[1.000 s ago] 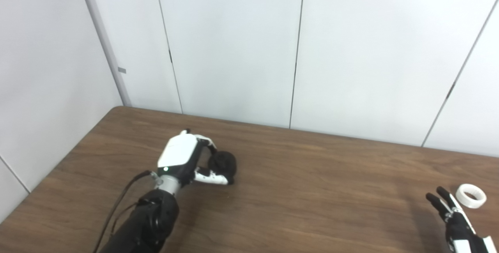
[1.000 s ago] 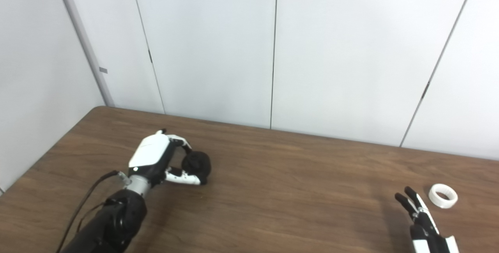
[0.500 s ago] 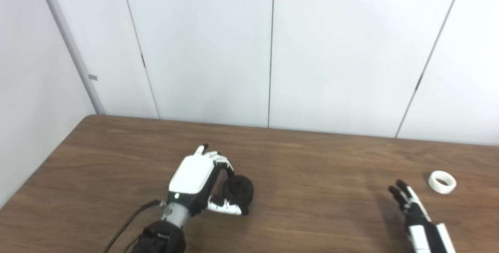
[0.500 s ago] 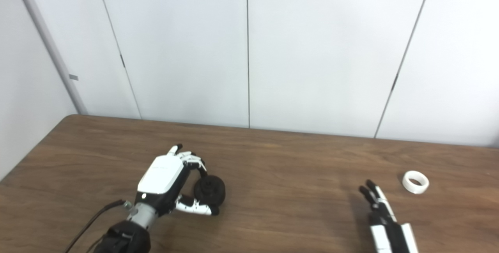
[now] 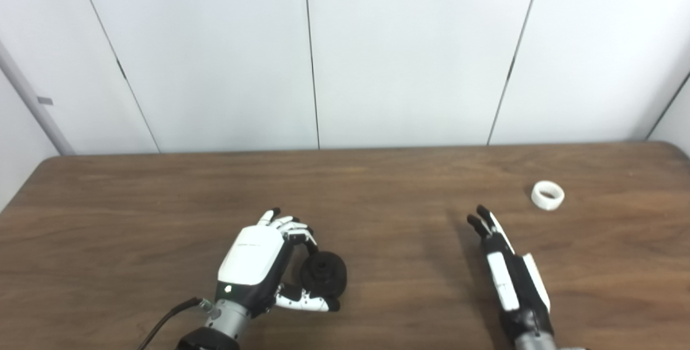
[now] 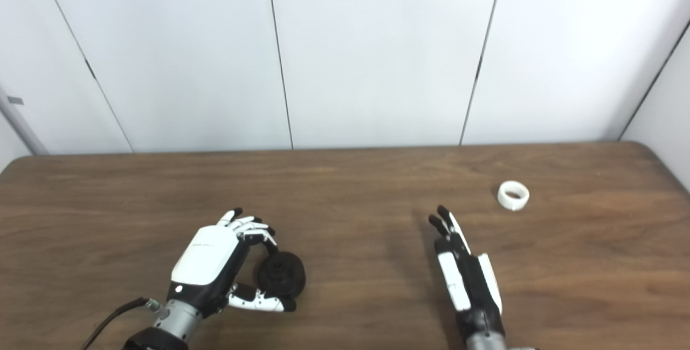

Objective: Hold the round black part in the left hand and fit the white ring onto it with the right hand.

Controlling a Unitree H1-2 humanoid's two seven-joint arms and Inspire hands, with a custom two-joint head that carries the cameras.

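Note:
The round black part (image 5: pixel 324 273) is held in my left hand (image 5: pixel 259 261), fingers curled over its top and thumb under its near side, low over the brown table (image 5: pixel 377 188). The white ring (image 5: pixel 547 196) lies flat on the table at the far right. My right hand (image 5: pixel 506 269) hovers open, fingers straight and pointing away from me, a good distance to the near left of the ring and holding nothing.
White wall panels stand right behind the table's far edge. The table's right corner (image 6: pixel 641 148) lies beyond the ring. Bare wood stretches between the two hands.
The camera has swung to the right, shifting the whole scene left. My left hand keeps its hold on the black part. More of my right hand and forearm now shows, still open.

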